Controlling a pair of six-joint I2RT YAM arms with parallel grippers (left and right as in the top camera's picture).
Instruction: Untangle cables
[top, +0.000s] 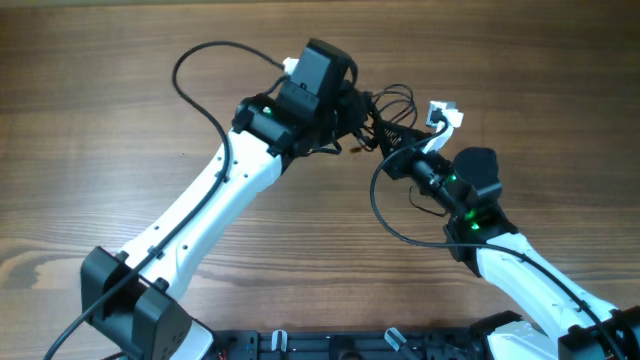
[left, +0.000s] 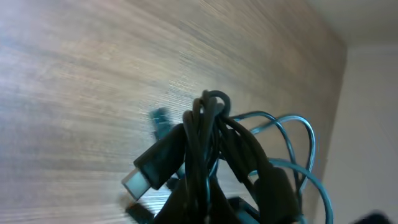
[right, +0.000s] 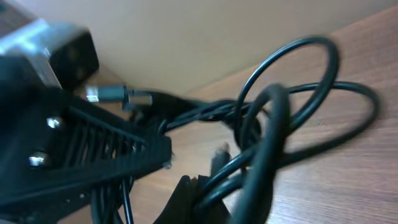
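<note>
- left gripper (top: 360, 108): reaches in from lower L to upper-centre of table (top: 100, 120); fingers closed right down, pinching the cables (top: 381, 120) at the knotted part
- left wrist cam: cables (left: 205, 149) fill lower-centre, wound tight over each other into a knot, rising from bottom edge of frame; fingers themselves not seen there, so exact pinch spot can't tell
- flat USB-type plug (left: 138, 177) sticks out lower L of the knot, pale end toward cam; thinner loops fan out to the R
- right gripper (top: 398, 138): comes in from lower R, tips just beside the left one's; also closed fully, w/ strands running into it
- right wrist cam: cables (right: 273, 137) arc in loops to the R over the wood, and strands converge at bottom-centre; blurred, so can't tell which strand is gripped
- same view: left gripper's ribbed black finger (right: 106, 155) lies across the L side, small barrel plug (right: 112, 93) w/ silver tip above it
- cables sit btwn the two grippers, look lifted off the table, not yet separated
- thick black arm cord (top: 200, 62) loops beside the left arm, apart from the cables
</note>
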